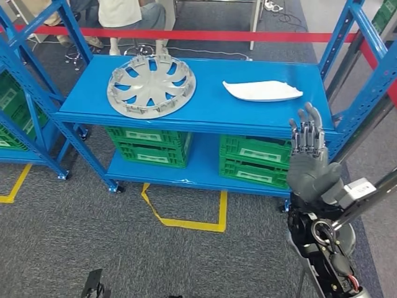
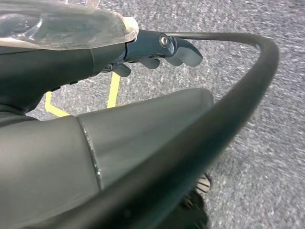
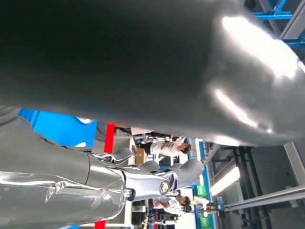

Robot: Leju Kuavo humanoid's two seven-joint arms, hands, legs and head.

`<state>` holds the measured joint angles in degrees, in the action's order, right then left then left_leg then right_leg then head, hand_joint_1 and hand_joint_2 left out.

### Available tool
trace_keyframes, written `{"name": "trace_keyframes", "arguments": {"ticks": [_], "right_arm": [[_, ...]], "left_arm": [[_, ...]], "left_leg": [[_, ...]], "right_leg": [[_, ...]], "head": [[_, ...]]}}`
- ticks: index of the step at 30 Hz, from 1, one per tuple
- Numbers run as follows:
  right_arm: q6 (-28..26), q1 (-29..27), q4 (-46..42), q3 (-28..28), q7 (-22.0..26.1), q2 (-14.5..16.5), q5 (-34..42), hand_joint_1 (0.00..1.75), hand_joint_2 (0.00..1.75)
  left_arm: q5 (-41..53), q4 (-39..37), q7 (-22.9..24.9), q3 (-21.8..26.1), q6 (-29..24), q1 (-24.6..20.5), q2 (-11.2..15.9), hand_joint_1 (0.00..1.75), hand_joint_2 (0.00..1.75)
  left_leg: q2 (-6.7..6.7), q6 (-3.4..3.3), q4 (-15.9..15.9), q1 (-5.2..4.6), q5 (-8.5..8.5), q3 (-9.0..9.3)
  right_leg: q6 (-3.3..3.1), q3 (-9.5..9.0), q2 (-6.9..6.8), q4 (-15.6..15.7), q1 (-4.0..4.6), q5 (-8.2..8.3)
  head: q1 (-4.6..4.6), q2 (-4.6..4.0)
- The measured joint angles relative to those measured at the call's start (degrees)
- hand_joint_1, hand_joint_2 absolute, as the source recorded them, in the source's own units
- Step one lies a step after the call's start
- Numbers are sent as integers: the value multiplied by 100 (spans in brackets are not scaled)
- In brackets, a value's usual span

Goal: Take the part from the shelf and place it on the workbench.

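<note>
A silver wheel cover (image 1: 151, 85) lies flat on the left half of the blue shelf's top board (image 1: 211, 108). A flat white elongated part (image 1: 262, 90) lies on the right half. My right hand (image 1: 309, 155) is raised in front of the shelf's right front edge, below and slightly right of the white part, with its fingers straight, pointing up and holding nothing. In the right wrist view the right hand's fingers (image 3: 162, 179) are stretched out with nothing between them. My left hand (image 2: 151, 52) hangs over the grey floor, its fingers loose and holding nothing.
Green crates (image 1: 149, 145) (image 1: 255, 160) stand on the lower board. More blue racks flank the shelf at the left (image 1: 28, 105) and right (image 1: 370, 68). A red barrier tape (image 1: 201, 35) and seated people (image 1: 131, 15) are behind. Yellow floor lines (image 1: 187, 220) run in front.
</note>
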<state>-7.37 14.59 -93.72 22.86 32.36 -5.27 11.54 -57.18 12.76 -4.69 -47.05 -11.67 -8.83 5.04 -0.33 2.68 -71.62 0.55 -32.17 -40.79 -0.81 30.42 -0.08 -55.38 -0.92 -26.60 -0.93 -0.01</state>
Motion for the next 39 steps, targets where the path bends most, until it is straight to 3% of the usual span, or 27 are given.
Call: {"name": "trace_keyframes", "arguments": {"ticks": [1, 2, 4, 5, 6, 10, 14, 17, 22, 31, 35, 39], "right_arm": [[-3, -1, 2, 2, -1, 0, 0, 0, 0], [-4, 0, 4, 2, -2, 0, 0, 0, 0], [-7, 4, 4, 2, -1, 0, 0, 0, 0], [-9, 8, 4, 2, -2, 0, 0, 0, 0], [-10, 11, 4, 2, -2, 0, 0, 0, 0], [-21, 10, 4, 4, -2, 1, 0, 0, 0], [-176, 15, 4, 11, -47, 2, -105, 0, 175], [-372, 15, 4, 21, -138, 2, -301, 0, 175], [-475, 15, 4, 46, -191, 2, -420, 0, 175], [-478, 15, 4, 83, -256, 2, -426, 0, 175], [-492, 16, 4, 108, -278, 2, -332, 0, 0], [-492, 15, 4, 124, -248, 2, -289, 0, 0]], "left_arm": [[-1, 0, 1, 0, 0, 5, 2, 0, 0], [-1, 0, 2, 0, 0, 6, 5, 0, 0], [-1, 0, 2, 1, 0, -7, 11, 0, 0], [-1, 0, 2, 1, 0, -16, 13, 0, 0], [-1, 0, 2, 1, 1, -20, 11, 0, 0], [-12, 0, 3, 1, 4, 2, 3, 0, 0], [-43, 0, -21, 1, 4, 11, 10, 0, 0], [-44, 0, -27, 1, 1, 16, 9, 0, 0], [-44, 0, -28, 1, 0, 17, 8, 0, 0], [-49, 0, -33, 1, 0, 18, 8, 0, 0], [-52, 0, -33, 1, 0, 20, 8, 0, 0], [-53, 0, -32, 1, 0, 20, 8, 0, 0]], "left_leg": [[0, 1, 79, 4, 107, 21], [1, -6, 377, 7, 300, 153], [3, -40, 1218, 2, 679, 552], [2, -67, 1513, -5, 777, 690], [2, -90, 1675, -4, 807, 760], [1, -109, 1720, -11, 777, 798], [-3, -156, 1715, -25, 766, 803], [-2, -173, 1714, -25, 760, 802], [-2, -183, 1710, -25, 754, 804], [-1, -179, 1728, -20, 757, 821], [-1, -176, 1737, -18, 759, 829], [-1, -174, 1744, -17, 760, 836]], "right_leg": [[0, -6, 1, 0, -2, -3], [5, -15, 4, 0, -5, -7], [30, -28, 9, -4, 6, -24], [50, -27, 12, -7, 18, -33], [66, -21, 14, -18, 35, -55], [-88, -43, 12, -22, 54, -102], [-26, -86, 11, 32, 49, -72], [45, -104, 11, 66, 47, -62], [109, -109, 11, 76, 44, -67], [112, -112, 10, 75, 55, -70], [111, -113, 10, 75, 56, -71], [110, -115, 11, 75, 57, -71]], "head": [[-23, -1], [-49, -1], [-104, -1], [-119, -1], [-119, -1], [-26, -1], [34, -1], [78, -1], [103, -1], [90, -1], [85, -1], [82, -1]]}}
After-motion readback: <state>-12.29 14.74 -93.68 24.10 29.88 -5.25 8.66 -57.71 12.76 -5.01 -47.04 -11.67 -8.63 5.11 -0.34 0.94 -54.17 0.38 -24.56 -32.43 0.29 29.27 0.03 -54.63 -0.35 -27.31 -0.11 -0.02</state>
